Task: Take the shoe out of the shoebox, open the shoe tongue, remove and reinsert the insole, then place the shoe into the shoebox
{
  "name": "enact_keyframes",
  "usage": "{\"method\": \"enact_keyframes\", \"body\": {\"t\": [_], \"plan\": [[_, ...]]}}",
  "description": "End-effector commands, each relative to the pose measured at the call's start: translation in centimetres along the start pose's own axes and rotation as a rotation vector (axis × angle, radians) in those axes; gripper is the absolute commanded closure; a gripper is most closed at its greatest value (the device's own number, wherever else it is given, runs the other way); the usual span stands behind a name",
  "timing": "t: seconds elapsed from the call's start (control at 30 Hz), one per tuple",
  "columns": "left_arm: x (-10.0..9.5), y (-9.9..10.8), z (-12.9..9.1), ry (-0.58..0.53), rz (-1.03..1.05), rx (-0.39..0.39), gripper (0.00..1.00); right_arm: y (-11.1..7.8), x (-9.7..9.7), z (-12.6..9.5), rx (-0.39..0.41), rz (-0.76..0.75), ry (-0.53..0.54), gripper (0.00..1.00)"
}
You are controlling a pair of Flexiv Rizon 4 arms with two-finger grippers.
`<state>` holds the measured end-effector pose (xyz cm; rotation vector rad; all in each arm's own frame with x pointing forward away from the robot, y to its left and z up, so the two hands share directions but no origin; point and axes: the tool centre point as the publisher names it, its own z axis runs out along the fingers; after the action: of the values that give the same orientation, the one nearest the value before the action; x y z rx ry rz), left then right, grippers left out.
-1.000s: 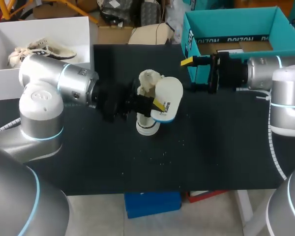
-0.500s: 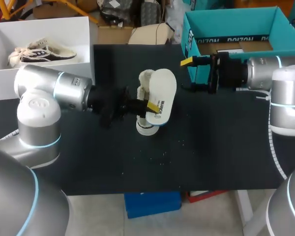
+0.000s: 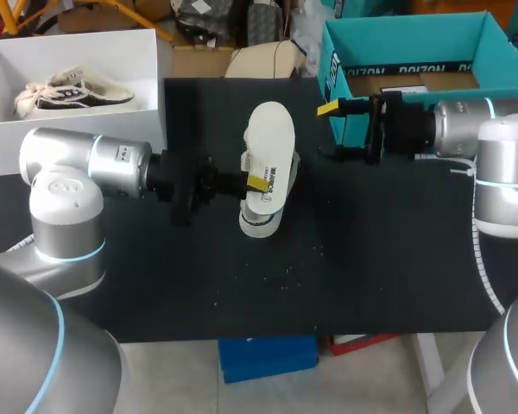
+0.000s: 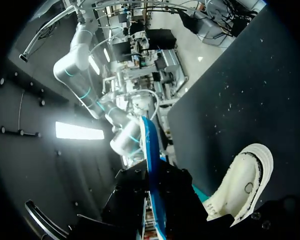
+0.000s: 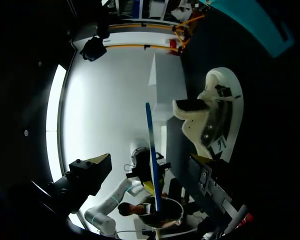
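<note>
Turning insole (image 3: 269, 147) level above shoe (image 3: 259, 222)

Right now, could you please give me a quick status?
Left gripper shut on insole, out of shoe. Right gripper open, beside shoebox. Shoe on table.

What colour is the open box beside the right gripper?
Teal box, with a brown floor inside. The head view shows it best.

A narrow gap of bench (image 3: 388, 250) separates the shoe (image 3: 259, 222) from the right hand (image 3: 326, 131), with the insole (image 3: 269, 142) level over the shoe and the box (image 3: 414, 39) walling the far corner.
</note>
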<state>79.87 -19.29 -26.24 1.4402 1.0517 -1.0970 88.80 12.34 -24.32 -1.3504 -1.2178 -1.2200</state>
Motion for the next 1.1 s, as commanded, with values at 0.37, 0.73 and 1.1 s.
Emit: {"method": "enact_keyframes", "body": {"t": [0.37, 0.73, 1.1], "plan": [[1.2, 2.0, 1.3, -0.027, 0.014, 0.021, 1.00, 0.0, 0.0, 0.1, -0.003, 0.000, 0.000, 0.00], [1.2, 2.0, 1.3, -0.027, 0.014, 0.021, 1.00, -0.3, -0.2, 2.3, 0.035, -0.024, -0.025, 0.00], [1.2, 2.0, 1.3, -0.027, 0.014, 0.021, 1.00, -1.9, -1.6, 6.1, 0.021, -0.009, -0.012, 0.51]]}}
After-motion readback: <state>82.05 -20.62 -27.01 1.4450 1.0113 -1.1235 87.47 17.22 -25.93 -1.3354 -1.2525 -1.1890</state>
